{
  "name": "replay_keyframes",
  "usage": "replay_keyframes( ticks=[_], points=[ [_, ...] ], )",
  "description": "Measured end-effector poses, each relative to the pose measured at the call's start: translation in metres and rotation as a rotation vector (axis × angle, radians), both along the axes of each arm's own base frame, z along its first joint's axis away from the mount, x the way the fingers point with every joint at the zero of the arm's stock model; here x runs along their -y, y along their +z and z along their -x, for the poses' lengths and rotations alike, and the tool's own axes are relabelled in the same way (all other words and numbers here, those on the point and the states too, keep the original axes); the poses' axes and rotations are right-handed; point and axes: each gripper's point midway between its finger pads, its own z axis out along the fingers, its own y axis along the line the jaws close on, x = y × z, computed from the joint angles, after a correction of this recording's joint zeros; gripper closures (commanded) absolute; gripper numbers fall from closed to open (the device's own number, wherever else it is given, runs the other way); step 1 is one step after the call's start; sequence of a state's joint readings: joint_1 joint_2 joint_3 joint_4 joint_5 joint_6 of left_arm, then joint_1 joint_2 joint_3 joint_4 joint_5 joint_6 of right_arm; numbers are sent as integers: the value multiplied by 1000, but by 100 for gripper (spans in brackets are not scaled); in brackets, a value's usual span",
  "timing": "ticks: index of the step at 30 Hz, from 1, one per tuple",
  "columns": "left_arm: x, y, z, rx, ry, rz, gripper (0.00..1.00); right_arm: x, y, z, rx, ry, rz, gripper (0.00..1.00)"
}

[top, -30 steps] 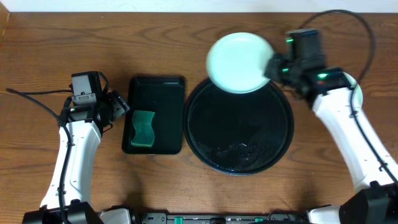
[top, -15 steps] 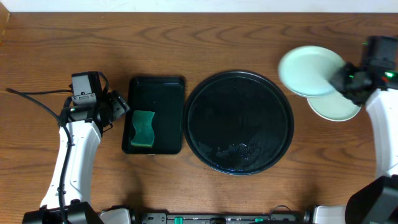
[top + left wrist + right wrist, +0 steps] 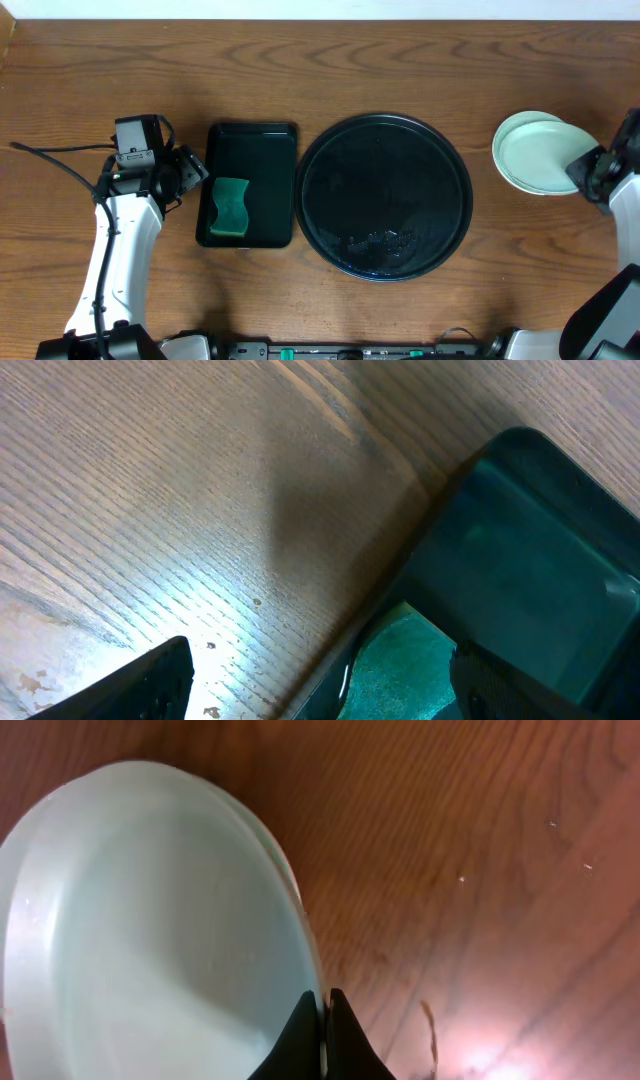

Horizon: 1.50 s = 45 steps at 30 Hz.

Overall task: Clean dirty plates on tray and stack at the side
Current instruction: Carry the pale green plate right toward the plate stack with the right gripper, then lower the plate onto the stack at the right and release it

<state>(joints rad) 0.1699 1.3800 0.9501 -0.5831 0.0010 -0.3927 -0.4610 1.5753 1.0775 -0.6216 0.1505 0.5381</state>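
Right gripper [image 3: 322,1020] pinched shut on the thin rim of the top mint plate [image 3: 150,940], edge grip only. Plate is on or just over the stack [image 3: 512,130] at right-middle of the overhead frame, slightly offset from the one below. Two rims visible, can't count a third. Plate looks stiff, light, glazed and slick, probably chips if dropped; rim is the only hold, so release low and flat. Round black tray [image 3: 385,160] at centre carries no plates. Left gripper [image 3: 190,172] wide open, empty, just left of the rectangular tray [image 3: 250,150] with green sponge [image 3: 231,207]. Wooden table [image 3: 300,60], ample room round the stack
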Motion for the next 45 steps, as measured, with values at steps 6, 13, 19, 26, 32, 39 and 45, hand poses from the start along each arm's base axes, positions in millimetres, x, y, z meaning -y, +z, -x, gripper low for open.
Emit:
replay_keyframes(
  ticks=[6,13,19,26,32,39,45],
  points=[
    [0,0,0,0,0,0,18,9,-13,-4,59,-16,32,99],
    [0,0,0,0,0,0,17,10,-31,-6,115,-16,59,99],
    [0,0,0,0,0,0,18,8,-39,-8,158,-8,62,99],
    [0,0,0,0,0,0,18,8,-39,-9,161,-6,59,99],
    [0,0,0,0,0,0,18,6,-40,-7,152,-7,53,99],
    [0,0,0,0,0,0,17,7,-39,-10,164,-6,56,99],
    [0,0,0,0,0,0,18,6,-42,-11,163,0,45,99]
  ],
)
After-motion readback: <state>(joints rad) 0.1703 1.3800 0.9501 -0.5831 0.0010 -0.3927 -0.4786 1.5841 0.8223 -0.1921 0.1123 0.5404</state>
